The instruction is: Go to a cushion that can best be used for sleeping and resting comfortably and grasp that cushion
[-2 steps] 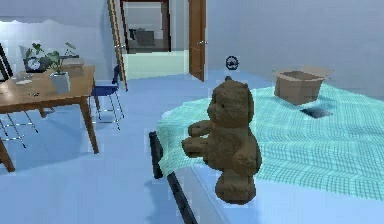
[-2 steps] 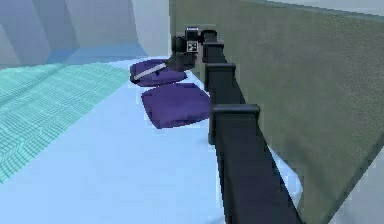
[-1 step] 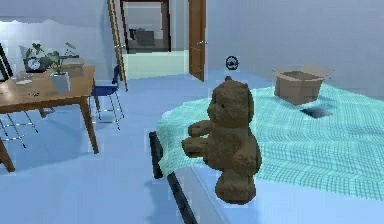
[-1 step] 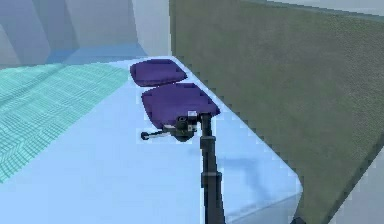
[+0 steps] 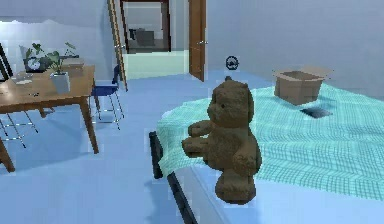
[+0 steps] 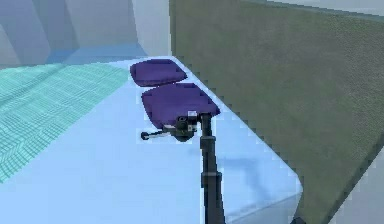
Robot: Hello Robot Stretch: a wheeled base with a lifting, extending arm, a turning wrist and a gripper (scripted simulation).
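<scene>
**Claw at the purple cushions on the bed**

Forward view
- Bed (image 5: 330,150): green checked blanket, with a dark frame edge at its near corner.
- Brown teddy bear (image 5: 230,135): sits upright on the blanket near that corner.
- Cardboard box (image 5: 300,85): open, farther back on the bed.
- Wooden table (image 5: 45,95): at the view's left, carrying a potted plant (image 5: 57,68). A blue chair (image 5: 108,88) stands just beside it.
- Bare blue floor runs between table and bed to an open doorway (image 5: 150,35).

Arm side view
- Arm (image 6: 210,170): rises over the pale sheet.
- Claw (image 6: 152,133): at the near edge of the nearer cushion (image 6: 180,100). Whether they touch, how its fingers are set, and whether it holds anything cannot be told.
- Farther cushion (image 6: 158,71): purple and flat like the nearer one, just behind it.
- Olive wall (image 6: 290,90): runs close along the mattress's right edge.
- The green blanket lies at the view's left, well apart from the claw.
</scene>
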